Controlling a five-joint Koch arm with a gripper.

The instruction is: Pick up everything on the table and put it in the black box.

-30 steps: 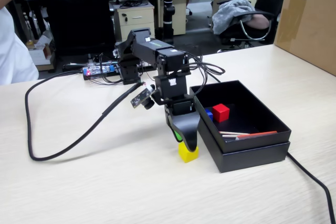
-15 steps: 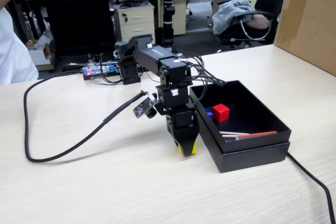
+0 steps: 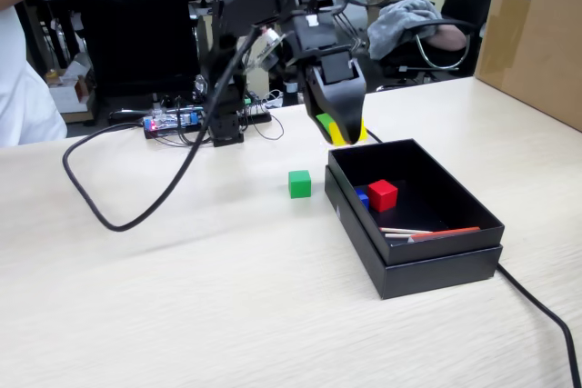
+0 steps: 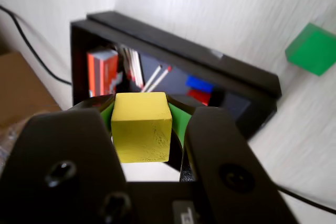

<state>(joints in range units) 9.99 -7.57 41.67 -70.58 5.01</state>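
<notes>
My gripper (image 3: 341,131) hangs in the air just above the far left corner of the black box (image 3: 436,265), shut on the yellow cube (image 3: 338,134). In the wrist view the yellow cube (image 4: 142,126) sits squeezed between the green-lined jaws of the gripper (image 4: 140,109), with the black box (image 4: 247,74) below it. A red cube (image 3: 383,194) and a blue cube (image 3: 362,197) lie inside the box. The green cube (image 3: 299,184) rests on the table (image 3: 227,315) just left of the box and shows as a blurred green cube (image 4: 313,49) in the wrist view.
Thin red and white sticks (image 3: 427,233) lie in the box's near part. A thick black cable (image 3: 136,211) loops over the table on the left, another cable (image 3: 541,311) runs off at the right. A large cardboard box (image 3: 532,29) stands at the far right.
The gripper closed on the yellow cube on the table, then rose and swung back to above the box's far left corner. The green cube that the arm hid now shows.
</notes>
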